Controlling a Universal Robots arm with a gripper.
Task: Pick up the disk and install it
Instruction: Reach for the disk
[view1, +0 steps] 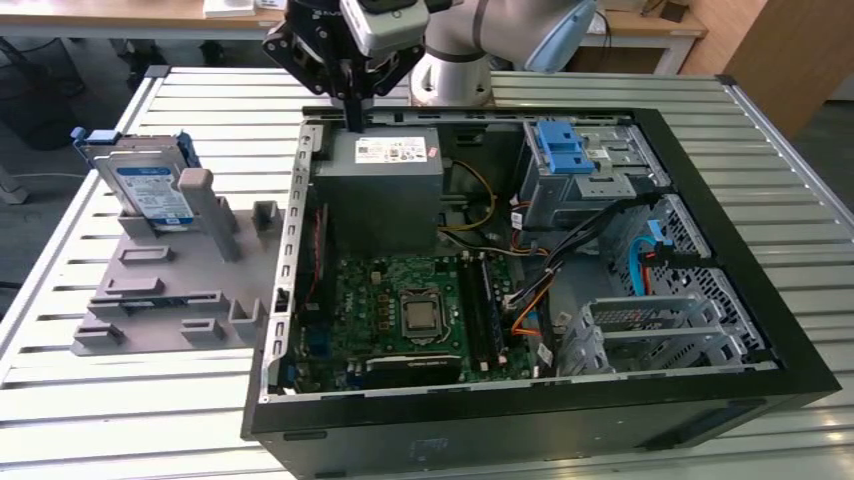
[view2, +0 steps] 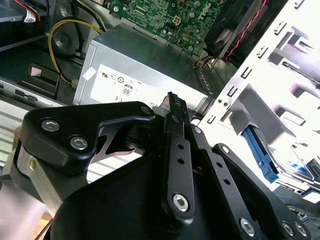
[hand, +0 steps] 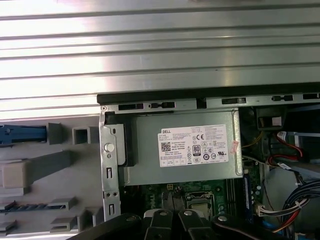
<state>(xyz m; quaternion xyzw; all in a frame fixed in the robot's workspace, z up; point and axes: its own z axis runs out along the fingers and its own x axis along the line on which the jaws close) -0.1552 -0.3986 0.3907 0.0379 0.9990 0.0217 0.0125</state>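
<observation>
One claw (view1: 355, 122) (shut, empty) by PSU (view1: 387, 200); disk (view1: 150, 190) well apart in grey rack (view1: 160, 300).

My arm (view1: 461, 60), pale grey, descends from the far edge in the exterior view, wrist bent downward. My gripper (view1: 358, 124) hangs vertically, its black linkages converging. The fingertips (view2: 172, 106) meet in one narrow point, jaws pressed together.
</observation>
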